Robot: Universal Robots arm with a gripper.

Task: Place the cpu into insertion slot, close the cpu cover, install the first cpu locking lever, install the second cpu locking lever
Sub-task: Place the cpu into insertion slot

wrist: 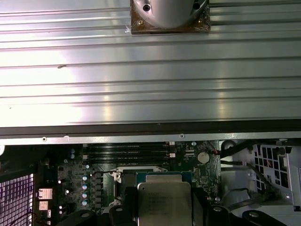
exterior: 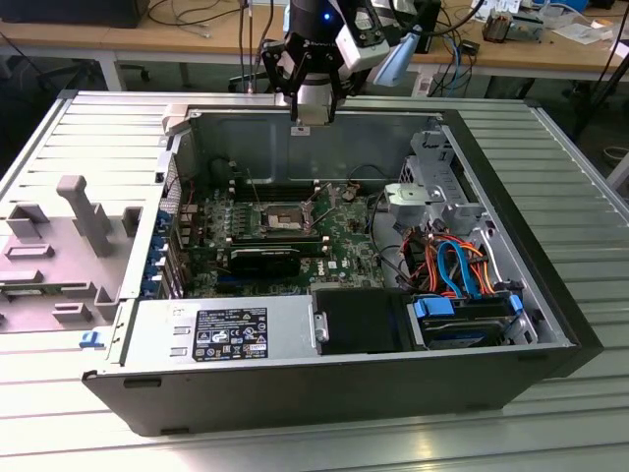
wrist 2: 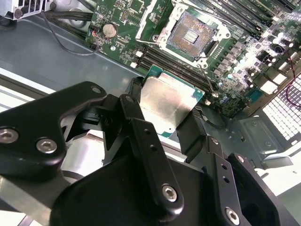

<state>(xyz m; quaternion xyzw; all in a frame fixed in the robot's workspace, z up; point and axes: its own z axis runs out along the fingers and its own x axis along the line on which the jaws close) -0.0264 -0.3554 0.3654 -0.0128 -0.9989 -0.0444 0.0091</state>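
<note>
Grip: my gripper (wrist 2: 167, 101) is part open around the cpu (wrist 2: 165, 107), with fingers (wrist 2: 143, 134) on two opposite edges and the silver top facing the second wrist camera.
Cpu: it hangs in the air, clear of the board (wrist 2: 122, 19), and touches nothing but the fingers.
Slot: the slot (wrist 2: 194, 32) lies bare, its dark gold-tinted field showing inside the silver rim, with nothing seated in it.
Direction: in the exterior view the gripper (exterior: 313, 106) hangs high over the far wall of the case (exterior: 295, 393). The slot (exterior: 280, 216) sits well below it, nearer the camera and a little to the exterior view's left. I judge the offset to be down and inward, not sideways.
Axis: the cpu is close to square, so I see no long axis to speak of. In the first wrist view the edges of the cpu (wrist: 163, 202) run parallel to the memory slots (wrist: 127, 149), so I read it as roughly squared to the socket.
Arm: there is one arm, so there is no choice to weigh.
Cover: I cannot tell how it stands.
Exterior view adds: the height of the gripper above the board, and the whole case layout.
Second wrist view adds: the hold itself, and the open socket beyond the cpu's far edge.
First wrist view adds: the squareness, though the cpu covers most of the socket there.
</note>
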